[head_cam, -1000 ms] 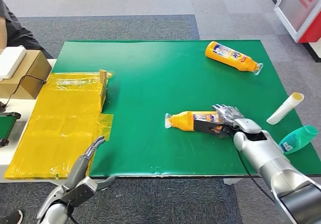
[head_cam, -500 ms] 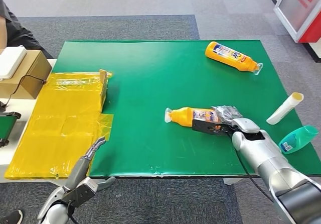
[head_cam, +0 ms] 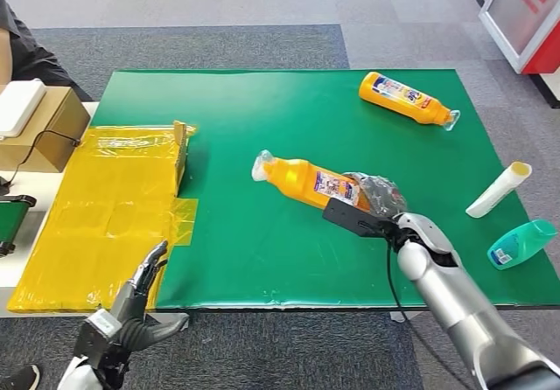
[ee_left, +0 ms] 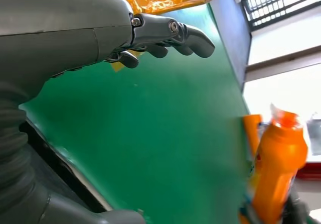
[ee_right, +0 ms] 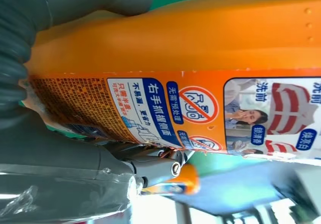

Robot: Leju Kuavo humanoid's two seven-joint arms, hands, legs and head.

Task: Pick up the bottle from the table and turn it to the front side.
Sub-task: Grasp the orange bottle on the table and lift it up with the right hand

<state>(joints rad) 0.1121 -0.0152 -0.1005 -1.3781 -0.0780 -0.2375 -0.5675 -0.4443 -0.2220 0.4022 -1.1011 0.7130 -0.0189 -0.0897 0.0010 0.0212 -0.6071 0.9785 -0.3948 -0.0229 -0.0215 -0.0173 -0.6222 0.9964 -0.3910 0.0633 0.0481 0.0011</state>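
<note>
My right hand (head_cam: 374, 199) grips the base end of an orange bottle (head_cam: 305, 181) and holds it lifted above the green table (head_cam: 277, 119), its clear cap pointing left and away. In the right wrist view the bottle (ee_right: 196, 73) shows its printed back label with warning symbols, my thumb (ee_right: 95, 3) pressed on one side and fingers (ee_right: 159, 166) under the other. The left wrist view catches the same bottle (ee_left: 278, 174) beyond my open fingers (ee_left: 170, 33). My left hand (head_cam: 136, 307) hovers at the table's near left edge, holding nothing.
A second orange bottle (head_cam: 404, 98) lies at the far right. A white tube (head_cam: 497, 189) and a teal bottle (head_cam: 521, 242) lie at the right edge. Yellow sheeting (head_cam: 106, 211) covers the left side, with a cardboard box (head_cam: 39, 128) behind it.
My right hand has raised the orange bottle off the table and swung its cap end left and away. My left hand has shifted slightly left and turned.
</note>
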